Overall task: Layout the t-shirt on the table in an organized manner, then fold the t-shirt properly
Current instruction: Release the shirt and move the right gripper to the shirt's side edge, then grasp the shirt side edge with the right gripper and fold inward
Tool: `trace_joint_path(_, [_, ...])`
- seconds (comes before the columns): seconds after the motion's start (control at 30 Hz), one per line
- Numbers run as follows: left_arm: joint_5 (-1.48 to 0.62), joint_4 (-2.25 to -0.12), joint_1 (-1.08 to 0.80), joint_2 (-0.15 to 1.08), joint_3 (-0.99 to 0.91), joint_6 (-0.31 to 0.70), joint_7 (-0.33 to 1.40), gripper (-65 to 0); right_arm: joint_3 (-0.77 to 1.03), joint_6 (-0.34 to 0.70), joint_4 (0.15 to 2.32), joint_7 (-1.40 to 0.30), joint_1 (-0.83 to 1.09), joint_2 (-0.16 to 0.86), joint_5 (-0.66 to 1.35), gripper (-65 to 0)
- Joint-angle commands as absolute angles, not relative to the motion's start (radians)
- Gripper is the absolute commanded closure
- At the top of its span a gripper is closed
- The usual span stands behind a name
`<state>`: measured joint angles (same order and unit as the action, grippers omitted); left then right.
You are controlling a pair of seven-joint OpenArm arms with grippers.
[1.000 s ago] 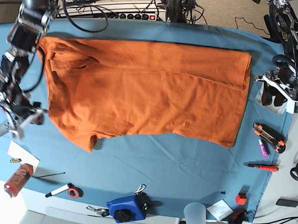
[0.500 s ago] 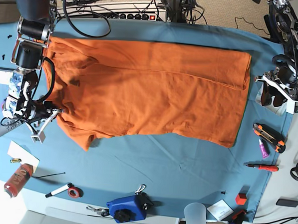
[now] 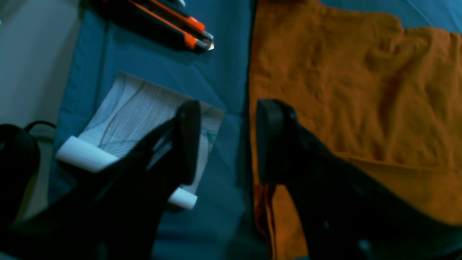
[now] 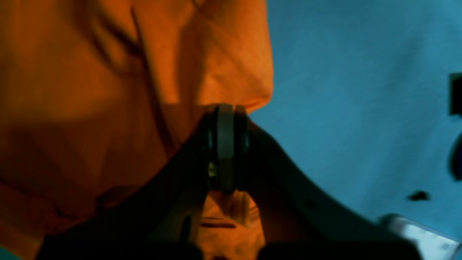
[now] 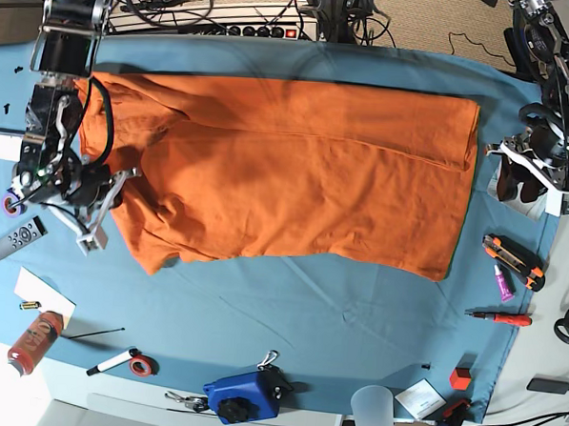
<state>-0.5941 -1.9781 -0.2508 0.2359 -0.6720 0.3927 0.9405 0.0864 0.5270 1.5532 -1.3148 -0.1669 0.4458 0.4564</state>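
Observation:
The orange t-shirt (image 5: 287, 170) lies spread across the blue table (image 5: 336, 321), lengthwise left to right, with wrinkles at its left end. In the base view my right gripper (image 5: 121, 185) sits at the shirt's left edge. The right wrist view shows its fingertips (image 4: 225, 119) pressed together on a fold of the t-shirt (image 4: 108, 90). My left gripper (image 5: 512, 173) hovers just off the shirt's right edge. In the left wrist view it (image 3: 227, 141) stands open, one finger over a curled paper sheet (image 3: 137, 115), the other over the t-shirt (image 3: 361, 90).
An orange box cutter (image 5: 513, 260), a purple tube (image 5: 502, 282) and a screwdriver (image 5: 500, 318) lie at the right. A remote (image 5: 18, 237), a red can (image 5: 34, 341), a blue device (image 5: 244, 396) and a plastic cup (image 5: 373, 408) line the left and front edges.
My right gripper moved from the bare cloth left of the shirt up and right onto the shirt's left edge and shut on it. The lower-left sleeve shifted. The left arm stayed still.

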Motion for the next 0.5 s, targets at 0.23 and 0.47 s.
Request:
trace_joint_path(0.23, [-0.606,-1.994,-0.244,0.249,-0.677,0.392,0.915,-26.0,0.093,0.663,1.588,-1.286,-0.044,0.462,0.649,0.0])
trace_joint_path(0.47, [-0.606,-1.994,-0.244,0.249,-0.677,0.393,0.915,-26.0,0.093,0.662,1.623,-1.284,-0.014,0.460,0.657,0.0])
